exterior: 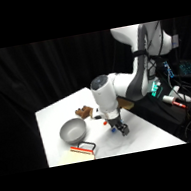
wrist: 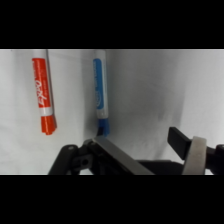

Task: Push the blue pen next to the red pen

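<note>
Blue pen (wrist: pixel 100 92) lies parallel and near one red pen (wrist: pixel 43 95) on the white tabletop (wrist: pixel 150 85), the hand (wrist: pixel 145 145) spread beside its tip.

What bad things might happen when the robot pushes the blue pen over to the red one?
The end effector seems to meet only the bottom tip of the blue pen, so the pen may spin instead of sliding sideways. Being round, it might also roll too far and knock the red pen, which lies close beside it with a gap.
</note>
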